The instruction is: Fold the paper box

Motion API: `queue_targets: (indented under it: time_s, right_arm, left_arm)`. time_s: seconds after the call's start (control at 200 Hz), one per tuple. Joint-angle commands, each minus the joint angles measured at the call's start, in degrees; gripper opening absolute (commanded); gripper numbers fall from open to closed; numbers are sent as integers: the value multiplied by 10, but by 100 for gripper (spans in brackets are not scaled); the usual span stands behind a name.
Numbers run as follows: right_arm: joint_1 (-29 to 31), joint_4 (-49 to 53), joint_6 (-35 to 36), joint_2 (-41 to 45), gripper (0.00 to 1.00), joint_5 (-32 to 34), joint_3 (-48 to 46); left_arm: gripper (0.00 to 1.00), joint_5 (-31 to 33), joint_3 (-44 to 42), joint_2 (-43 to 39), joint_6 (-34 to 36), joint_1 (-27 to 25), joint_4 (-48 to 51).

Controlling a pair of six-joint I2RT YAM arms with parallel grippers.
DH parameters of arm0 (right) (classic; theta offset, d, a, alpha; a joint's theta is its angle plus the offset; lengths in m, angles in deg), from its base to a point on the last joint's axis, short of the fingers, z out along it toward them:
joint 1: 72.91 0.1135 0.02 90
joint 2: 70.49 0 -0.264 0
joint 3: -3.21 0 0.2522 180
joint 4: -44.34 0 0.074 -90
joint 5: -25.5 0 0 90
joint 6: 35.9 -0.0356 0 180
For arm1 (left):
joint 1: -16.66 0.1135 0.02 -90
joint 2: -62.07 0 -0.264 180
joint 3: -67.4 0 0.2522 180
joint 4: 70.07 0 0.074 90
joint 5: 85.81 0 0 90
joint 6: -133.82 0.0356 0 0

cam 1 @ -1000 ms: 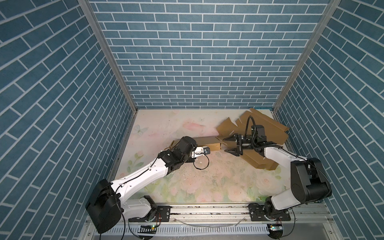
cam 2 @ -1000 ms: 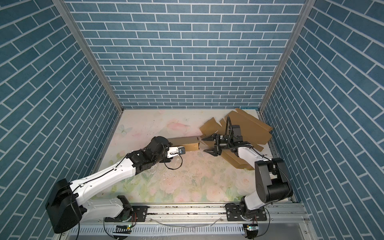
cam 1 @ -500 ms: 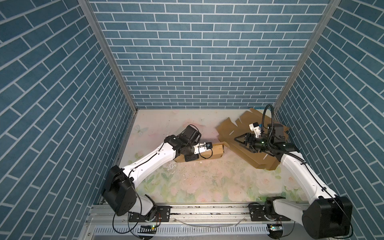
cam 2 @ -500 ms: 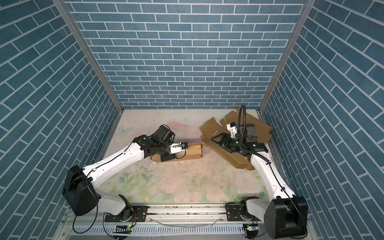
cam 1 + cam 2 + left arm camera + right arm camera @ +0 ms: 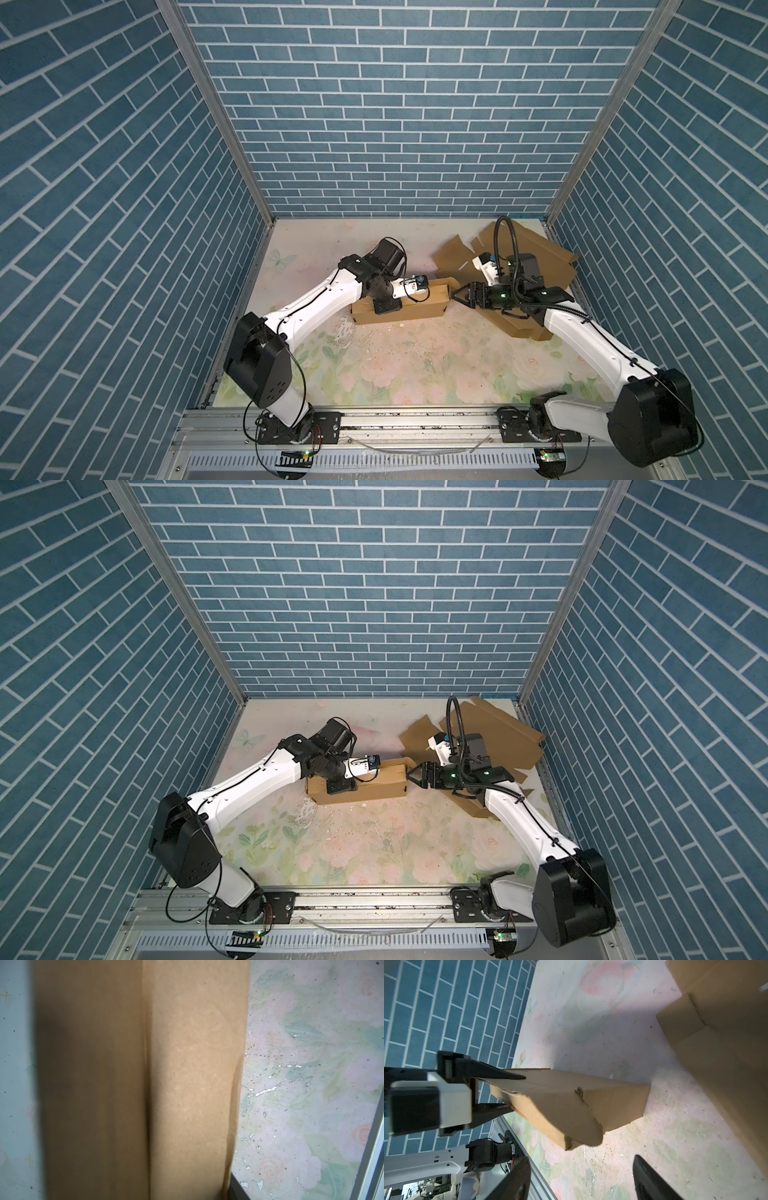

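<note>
The left wrist view is filled with blurred brown board, so the grip is hidden there. The right wrist view does show the left tool (image 5: 517, 1093) pinching a wall of the long folded brown cardboard box (image 5: 419, 309), which lies on the floral-printed bench (image 5: 415, 374) just toward 12 o'clock of its middle. The right tool (image 5: 460, 293) hangs wide and empty off the box's 3 o'clock end, its arm covering part of the flat brown cardboard sheets (image 5: 544, 257) in the 2 o'clock corner.

paper box (image 5: 419, 312) | brown cardboard | long, partly folded, end flap loose | lying flat, centre of table (image 5: 415, 374)
</note>
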Motion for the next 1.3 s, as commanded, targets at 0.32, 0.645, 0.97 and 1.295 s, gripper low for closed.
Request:
queue_targets:
  time_s: [0.32, 0.645, 0.97, 1.295]
  right_arm:
    - [21, -64, 1, -74, 68, 53, 45]
    - [28, 29, 50, -107, 57, 128, 59]
    - [32, 134, 174, -70, 57, 154, 171]
    - [75, 207, 248, -117, 48, 223, 253]
  left_arm:
    - [38, -44, -19, 24, -3, -1, 18]
    - [38, -29, -32, 27, -5, -1, -14]
    - [36, -30, -36, 40, 0, -1, -20]
    - [36, -36, -27, 49, 1, -1, -17]
